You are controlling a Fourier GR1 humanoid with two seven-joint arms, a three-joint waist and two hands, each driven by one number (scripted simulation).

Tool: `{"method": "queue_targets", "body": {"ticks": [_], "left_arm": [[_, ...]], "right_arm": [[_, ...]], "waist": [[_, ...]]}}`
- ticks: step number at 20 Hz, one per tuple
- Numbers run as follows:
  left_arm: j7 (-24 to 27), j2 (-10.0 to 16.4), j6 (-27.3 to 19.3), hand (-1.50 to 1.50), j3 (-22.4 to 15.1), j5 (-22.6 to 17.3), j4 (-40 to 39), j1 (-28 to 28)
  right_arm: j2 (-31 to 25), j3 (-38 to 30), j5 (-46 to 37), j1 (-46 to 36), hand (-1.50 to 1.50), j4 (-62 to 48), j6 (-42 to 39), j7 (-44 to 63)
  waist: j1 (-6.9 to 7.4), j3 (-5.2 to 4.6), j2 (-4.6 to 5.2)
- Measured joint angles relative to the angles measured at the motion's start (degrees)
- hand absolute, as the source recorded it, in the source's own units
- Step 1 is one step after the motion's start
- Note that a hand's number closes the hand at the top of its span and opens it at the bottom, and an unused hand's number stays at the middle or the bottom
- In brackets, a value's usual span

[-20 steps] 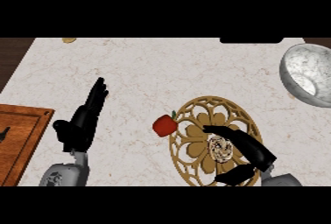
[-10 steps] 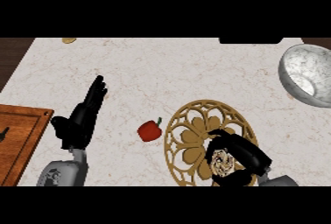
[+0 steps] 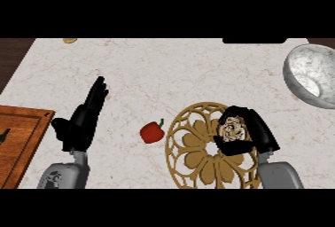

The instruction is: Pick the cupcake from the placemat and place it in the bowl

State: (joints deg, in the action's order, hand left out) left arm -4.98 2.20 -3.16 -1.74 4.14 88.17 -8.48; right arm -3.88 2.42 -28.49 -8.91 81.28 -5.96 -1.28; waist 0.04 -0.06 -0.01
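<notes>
The pale stone counter [image 3: 163,71] carries the round gold placemat [image 3: 196,150]. Up and right of the placemat, well apart, sits the white bowl [image 3: 307,84], the drop-off. Far left of the placemat the left hand [image 3: 82,122] rests, fingers straight and together, out of the way. Over the placemat's right side the right hand [image 3: 255,131] curls round the cupcake [image 3: 232,131], seemingly ready to lift. A small red fruit [image 3: 152,132] lies just beside the placemat's left rim.

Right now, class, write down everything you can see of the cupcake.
The cupcake is small and round, pale tan with dark swirled markings. The right hand curls round it, hiding only its edges. It shows over the right part of the golden openwork placemat; whether it is lifted off cannot be told.
</notes>
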Motion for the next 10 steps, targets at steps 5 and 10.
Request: {"method": "queue_targets", "body": {"ticks": [5,10], "left_arm": [[0.27,0.46,0.73,0.00,0.44,-0.58,-0.32,0.12],[0.35,0.79,0.98,0.00,0.62,-0.63,0.19,0.35]], "right_arm": [[2.71,-3.22,-0.80,-6.69,1.50,2.58,11.74,5.08],[2.36,-2.87,-8.05,-11.37,1.50,8.86,17.99,10.57]], "waist": [[0.16,0.04,-0.01],[-0.04,0.01,-0.14]]}}
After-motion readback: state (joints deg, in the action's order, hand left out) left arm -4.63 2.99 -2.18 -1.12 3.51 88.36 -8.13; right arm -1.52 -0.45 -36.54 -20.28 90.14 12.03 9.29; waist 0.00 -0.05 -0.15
